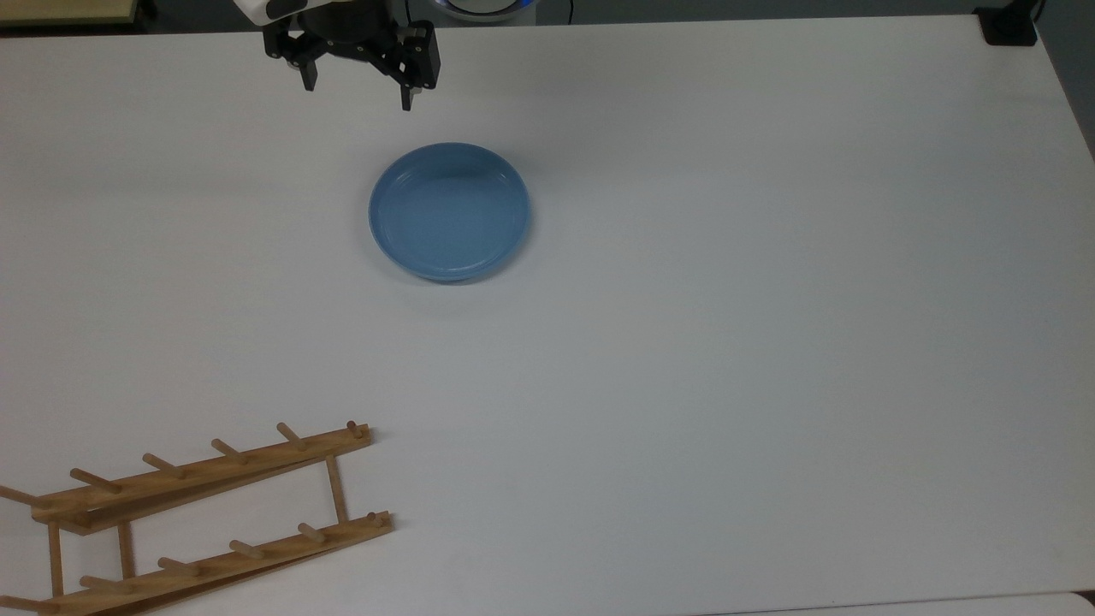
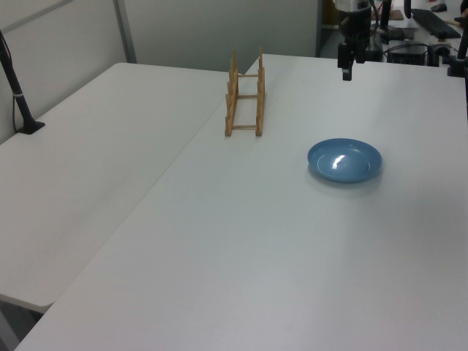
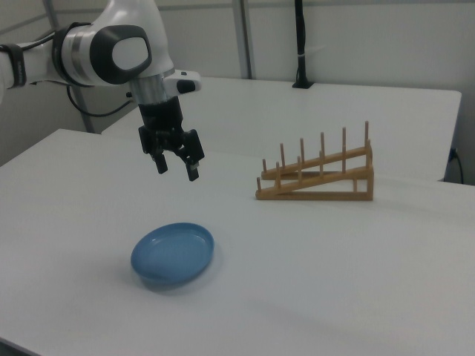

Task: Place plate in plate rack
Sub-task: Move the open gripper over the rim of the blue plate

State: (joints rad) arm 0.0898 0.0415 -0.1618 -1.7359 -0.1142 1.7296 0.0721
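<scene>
On the white bench [image 1: 727,385], your light-blue plate [image 1: 449,212] lies flat and right way up, with nothing touching it. Judging by that, the task has barely begun: no grasp has been made, no lift, no carry, no slotting. Everything is left for you to do.

The wooden plate rack [image 1: 205,522] stands well apart from the plate, down in the top view's lower left corner; in the right view it sits off to the plate's right and farther back, its pegs upright and every slot free. You will need to cross a good stretch of open bench to reach it.

Your claw [image 3: 177,166] hangs in the air above the bench, near the plate but not over its middle; in the top view it sits beyond the plate's far rim and a little to the top view's left. Its two fingers [image 1: 408,96] are spread wide, pointing downward, and they grip nothing and touch nothing.

My reading is that you are on the approach. The rim is shallow and glossy, so expect the grasp to need an edge pinch, and the plate must then be tipped upright before it will sit between the pegs.
</scene>
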